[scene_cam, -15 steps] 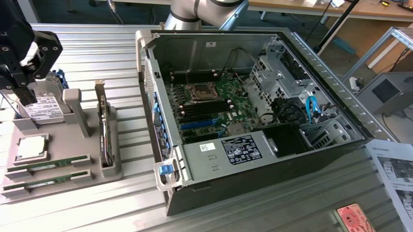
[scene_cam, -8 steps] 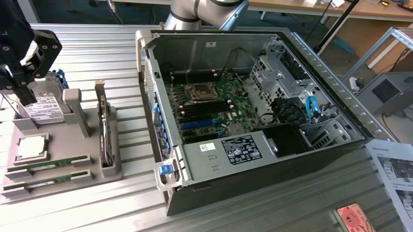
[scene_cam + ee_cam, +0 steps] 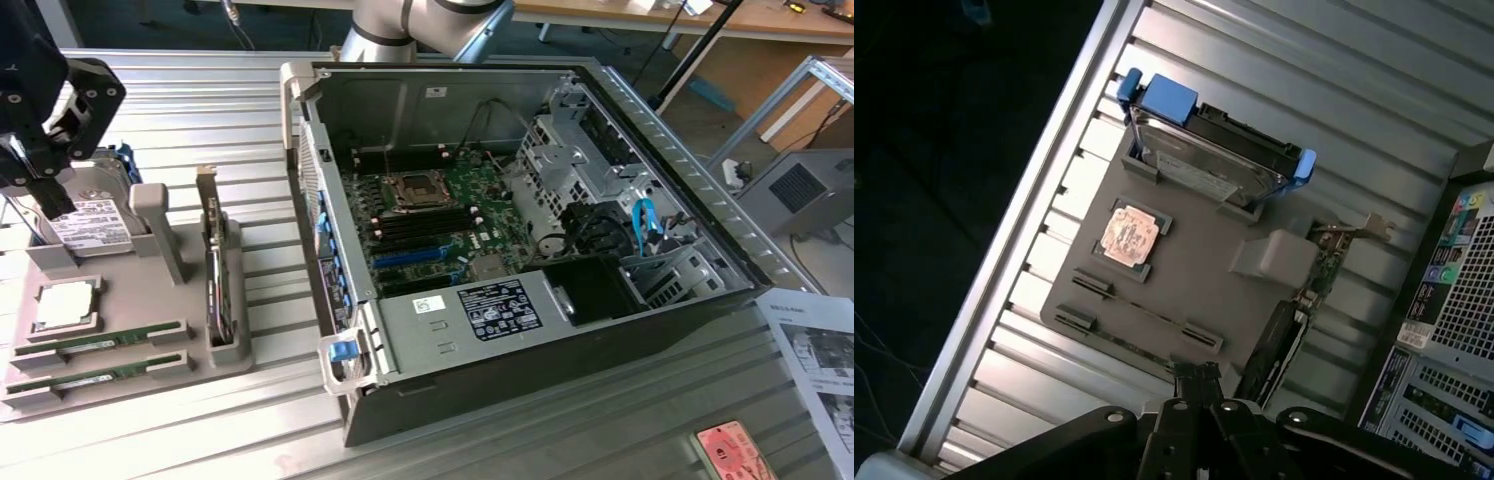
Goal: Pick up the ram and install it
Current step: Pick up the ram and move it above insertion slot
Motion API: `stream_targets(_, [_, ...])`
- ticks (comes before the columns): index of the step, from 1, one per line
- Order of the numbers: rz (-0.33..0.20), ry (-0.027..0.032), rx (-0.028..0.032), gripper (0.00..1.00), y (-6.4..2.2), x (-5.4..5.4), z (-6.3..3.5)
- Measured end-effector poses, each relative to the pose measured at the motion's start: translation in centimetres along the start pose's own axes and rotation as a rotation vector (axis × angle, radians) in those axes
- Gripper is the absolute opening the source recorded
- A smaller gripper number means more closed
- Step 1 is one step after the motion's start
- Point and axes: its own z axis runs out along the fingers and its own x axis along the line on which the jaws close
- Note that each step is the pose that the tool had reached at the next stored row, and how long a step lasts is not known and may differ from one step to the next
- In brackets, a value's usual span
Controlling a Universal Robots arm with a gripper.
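Note:
Two ram sticks, thin green boards with pale labels, stand on edge in the front slots of a grey holder tray [image 3: 174, 365]: one ram stick [image 3: 100, 341] behind, the other ram stick [image 3: 94, 372] in front. In the wrist view the nearer ram stick [image 3: 1144, 311] shows edge-on between its end clips. My black gripper [image 3: 55, 205] hangs over the front of the tray, well above the sticks. Its fingers [image 3: 1199, 385] are pressed together with nothing between them.
The tray also carries a hard drive [image 3: 91, 222] with blue rails, a square processor chip [image 3: 63, 303] and an upright expansion card [image 3: 214, 275]. To the exterior view's right lies an open computer case [image 3: 441, 345] with the motherboard [image 3: 461, 215] and its black memory slots [image 3: 430, 226].

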Motion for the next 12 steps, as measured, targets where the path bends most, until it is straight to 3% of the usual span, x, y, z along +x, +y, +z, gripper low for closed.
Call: stream_targets(12, [-0.127, 0.0056, -0.0033, 0.11, 0.00, 0.00, 0.00])
